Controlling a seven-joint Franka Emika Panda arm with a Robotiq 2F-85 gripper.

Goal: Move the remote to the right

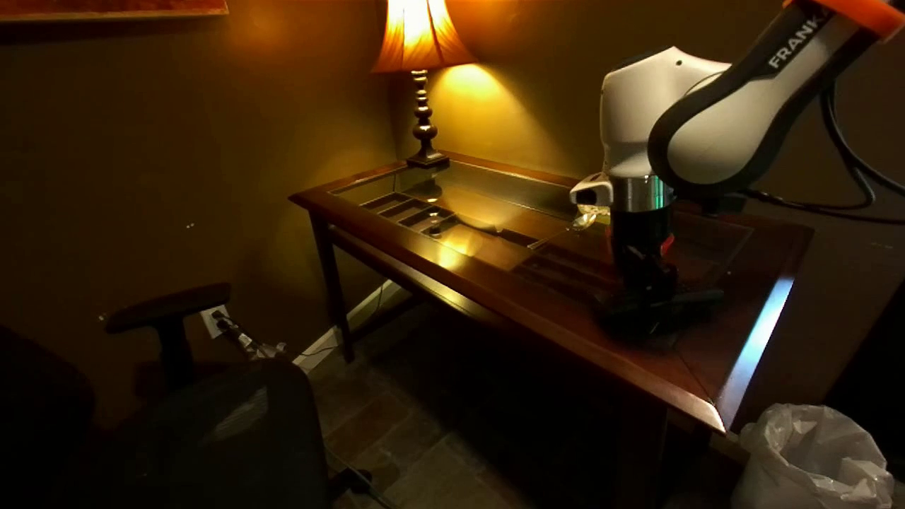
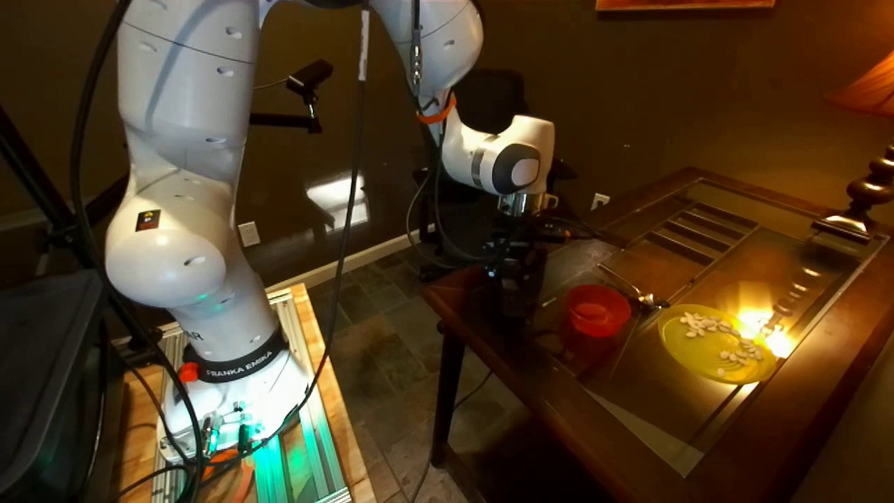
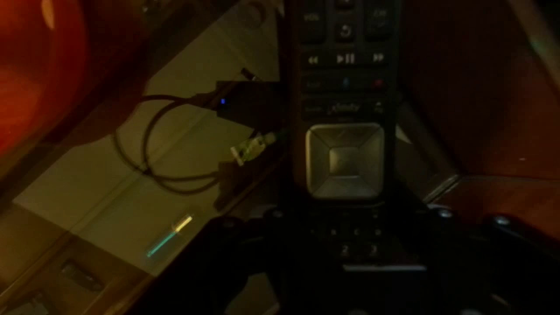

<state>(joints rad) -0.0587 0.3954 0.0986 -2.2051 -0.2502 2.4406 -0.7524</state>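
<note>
Fingers (image 3: 437, 221) straddle the remote (image 3: 344, 131) in the wrist view, partly closed along both its long edges and seemingly holding it, though gloom hides the contact. Its long axis runs out between them toward the top of that view, square to their closing direction, with the red bowl (image 3: 39, 78) on its left; in an exterior view it juts from them near a corner of the surface (image 1: 756, 276), raised or resting I cannot tell. Taking right as the second exterior view's, I judge the move to be a shift across that axis, toward the bowl.
</note>
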